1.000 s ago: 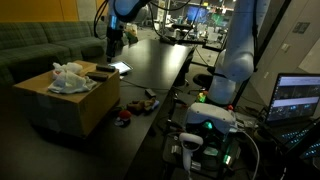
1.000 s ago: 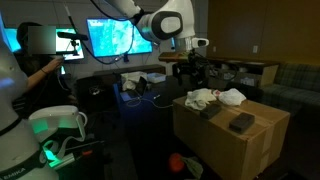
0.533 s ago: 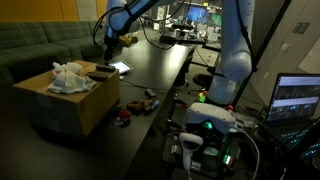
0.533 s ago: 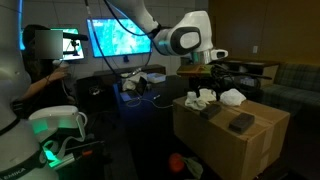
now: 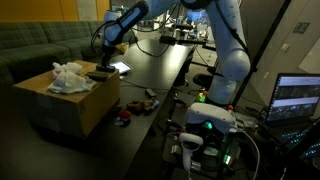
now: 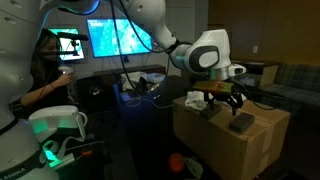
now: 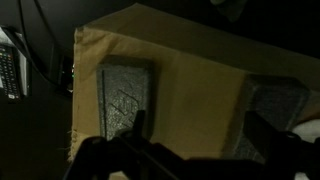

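Your gripper [image 7: 195, 142] hangs wide open and empty above the cardboard box [image 7: 190, 65], which I judge an approach: one grey block [image 7: 125, 92] lies left of centre in the wrist view, a second block [image 7: 277, 102] at far right, neither between the jaws. Taking either calls for a sideways shift, then descent; the box edge runs close at left, open cardboard mid-frame.

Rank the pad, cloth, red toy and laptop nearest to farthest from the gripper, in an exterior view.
1. Pad, on the box under the gripper.
2. Cloth, same box, left.
3. Red toy, on the table.
4. Laptop, far right.
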